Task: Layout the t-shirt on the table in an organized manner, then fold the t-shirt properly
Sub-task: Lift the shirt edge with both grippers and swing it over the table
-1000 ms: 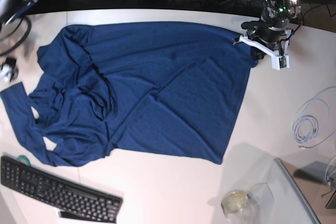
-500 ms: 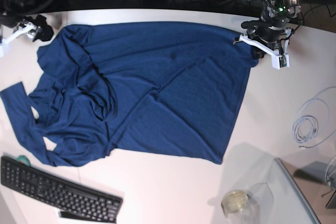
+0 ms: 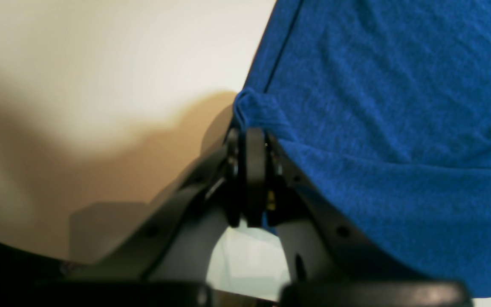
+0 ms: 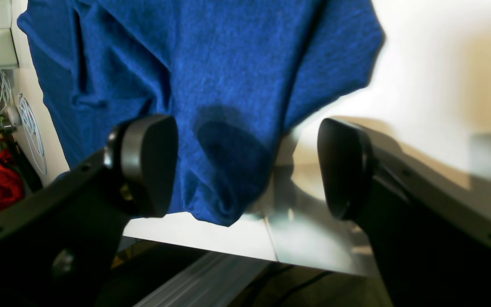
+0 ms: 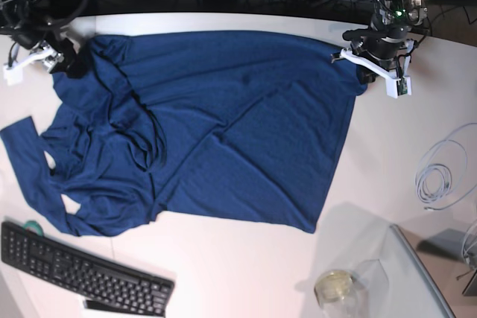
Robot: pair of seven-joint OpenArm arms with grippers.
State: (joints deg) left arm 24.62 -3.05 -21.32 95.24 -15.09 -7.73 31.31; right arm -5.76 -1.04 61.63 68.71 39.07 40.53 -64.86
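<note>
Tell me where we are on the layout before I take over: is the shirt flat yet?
Partly. The t-shirt lies spread on the table, its hem side smooth. The left gripper is shut on a hem corner. The right gripper is open over the far shoulder edge, nothing gripped yet. Left to do: the sleeve and collar side is bunched and twisted near the keyboard; no fold has been made.

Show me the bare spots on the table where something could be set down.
Bare table runs between the t-shirt, the keyboard and the jar. Another patch lies between the shirt and the cable coil. The left edge near the right end effector is crowded.
</note>
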